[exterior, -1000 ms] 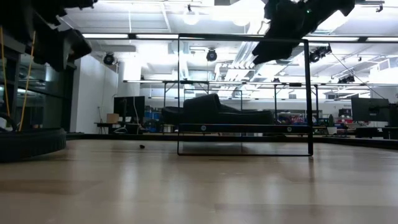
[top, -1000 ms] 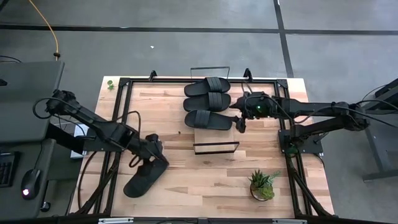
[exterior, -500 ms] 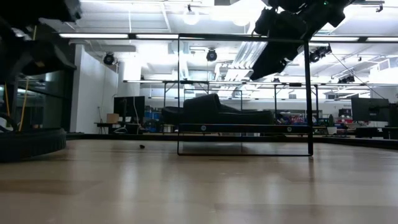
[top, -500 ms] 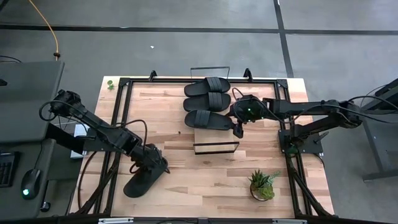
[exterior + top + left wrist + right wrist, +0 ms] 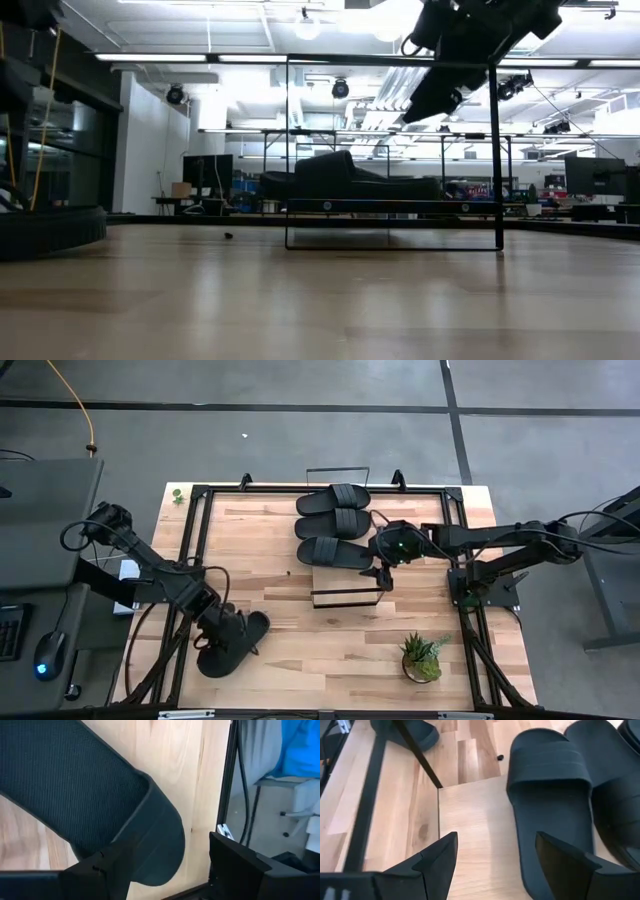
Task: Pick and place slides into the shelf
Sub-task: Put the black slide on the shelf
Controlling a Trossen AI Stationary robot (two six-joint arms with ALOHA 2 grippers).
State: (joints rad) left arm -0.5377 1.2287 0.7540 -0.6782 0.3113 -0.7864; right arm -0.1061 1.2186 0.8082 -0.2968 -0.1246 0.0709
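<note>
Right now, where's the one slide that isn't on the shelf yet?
In the high view, the fourth slide lies on the table's front-left area, under the left claw, apart from the three on the shelf.

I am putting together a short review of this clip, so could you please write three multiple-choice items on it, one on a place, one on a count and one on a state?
1. Where is the left gripper?
A. over the lone slide near the table's front left
B. over the potted plant
C. over the shelf

2. How many slides lie in the row on the shelf?
A. one
B. three
C. five

3. How do the right gripper fingers stand?
A. clamped on a slide
B. open, holding nothing
C. shut on the wire rail

Answers:
1 A, the high view shows it above that slide.
2 B, three lie side by side.
3 B, bare board shows between them.
</note>
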